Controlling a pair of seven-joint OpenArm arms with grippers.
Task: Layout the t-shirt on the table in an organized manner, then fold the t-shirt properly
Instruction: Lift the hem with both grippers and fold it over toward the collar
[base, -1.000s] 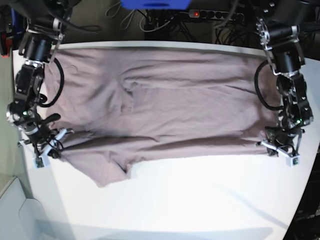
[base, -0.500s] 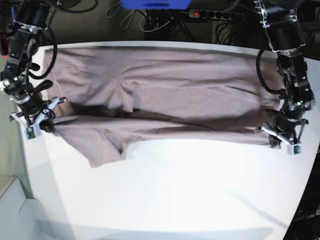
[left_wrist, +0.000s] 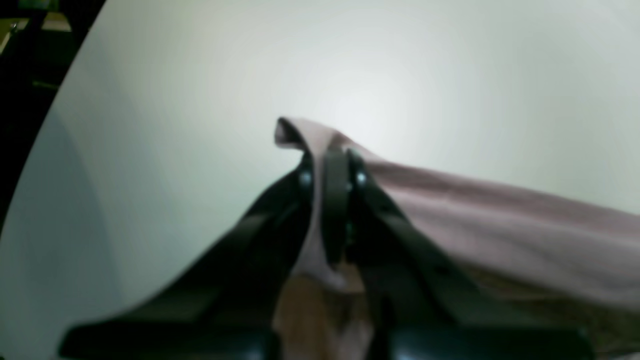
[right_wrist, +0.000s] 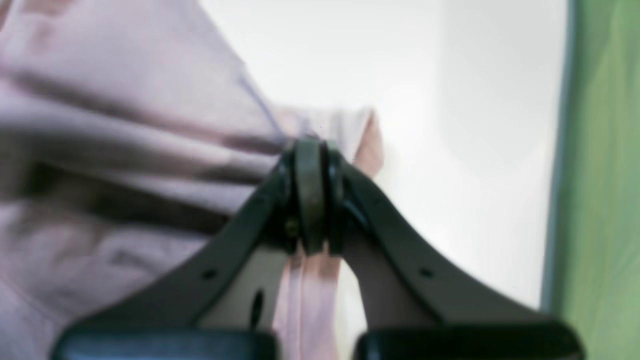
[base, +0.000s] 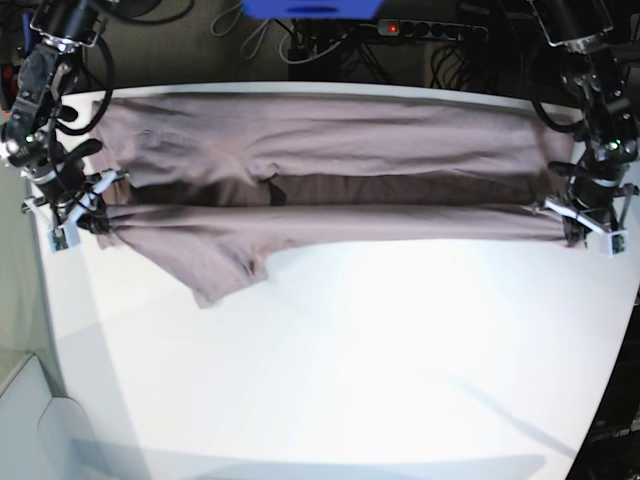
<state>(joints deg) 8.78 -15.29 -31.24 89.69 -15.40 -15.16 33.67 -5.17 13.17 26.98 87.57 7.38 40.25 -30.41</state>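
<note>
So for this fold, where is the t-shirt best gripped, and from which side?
At the two ends of the t-shirt's near edge, each approached from its outer side. Both the left gripper and right gripper pinch there, and the edge hangs taut and straight between them.

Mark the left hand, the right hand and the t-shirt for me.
left hand (base: 580, 222), base view, fingertips pinching the cloth edge.
right hand (base: 88, 212), base view, fingertips at the cloth.
t-shirt (base: 330, 135), base view, upper flat layer.

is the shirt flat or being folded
Being folded: the t-shirt has its near edge lifted taut between both grippers, casting a shadow on the layer lying on the table.
</note>
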